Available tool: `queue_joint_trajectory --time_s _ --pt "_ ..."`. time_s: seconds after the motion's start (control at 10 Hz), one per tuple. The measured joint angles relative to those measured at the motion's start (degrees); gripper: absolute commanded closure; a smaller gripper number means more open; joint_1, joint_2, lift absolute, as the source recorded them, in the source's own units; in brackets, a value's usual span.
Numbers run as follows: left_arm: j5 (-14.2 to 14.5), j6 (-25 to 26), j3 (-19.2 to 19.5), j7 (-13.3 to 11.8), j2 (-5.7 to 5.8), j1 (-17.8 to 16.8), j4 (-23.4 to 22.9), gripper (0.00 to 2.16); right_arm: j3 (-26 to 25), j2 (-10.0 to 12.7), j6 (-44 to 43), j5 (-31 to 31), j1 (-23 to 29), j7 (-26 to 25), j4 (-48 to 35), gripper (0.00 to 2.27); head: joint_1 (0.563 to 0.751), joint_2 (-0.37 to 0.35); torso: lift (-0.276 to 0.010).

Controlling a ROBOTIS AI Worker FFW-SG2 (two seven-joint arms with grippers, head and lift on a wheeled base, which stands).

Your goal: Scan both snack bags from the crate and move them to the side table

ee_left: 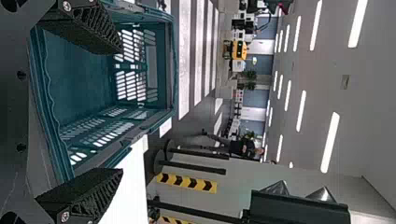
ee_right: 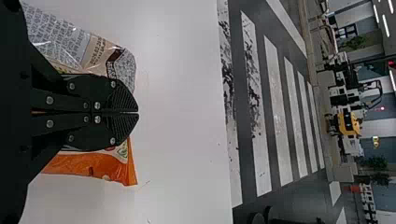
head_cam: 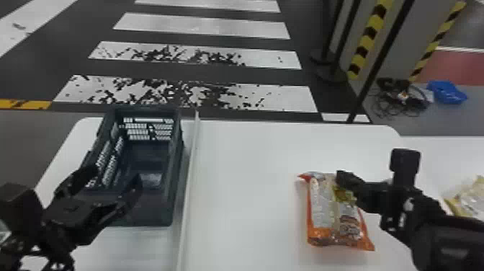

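- Jaws of the right gripper [ee_right: 138, 112] are closed, the tips meeting; whether a fold of film is pinched under them, I cannot tell.
- Orange bag [head_cam: 324, 212] lies flat on the table [head_cam: 248, 173], right below those tips, printed side up. It is out of the crate but has yet to go across.
- Left gripper [ee_left: 122, 110] has its jaws spread wide with nothing between them, over the near part of the crate [head_cam: 155, 214].
- Crate stands upright at the table's left, beside the pale strip [head_cam: 191, 155]. Its share of the job looks finished, as both bags lie outside it.
- Pale bag [head_cam: 471, 201] rests at the far right, on what looks like the side table [head_cam: 443, 147]; that one seems delivered.
- Scanning is harder to judge: nothing shows whether either bag has been read.
- Progress, then, is probably past halfway. What remains is the orange bag: a scan if it still needs one, a sure grip on it, the carry to the right, and a release beside the pale bag.
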Motion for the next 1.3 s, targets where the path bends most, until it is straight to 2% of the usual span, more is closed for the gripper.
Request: queue_joint_trajectory --time_s 0.9,1.3 --pt "0.08 0.03 -0.07 -0.01 0.02 -0.14 0.35 0.10 0.86 0.13 -8.79 -0.02 1.49 0.06 7.14 2.06 0.695 -0.090 -0.099" --pt "0.06 -0.04 -0.03 0.00 0.09 0.24 -0.13 0.10 -0.10 0.12 -7.07 -1.14 3.15 0.03 -0.67 2.06 0.695 -0.091 -0.099"
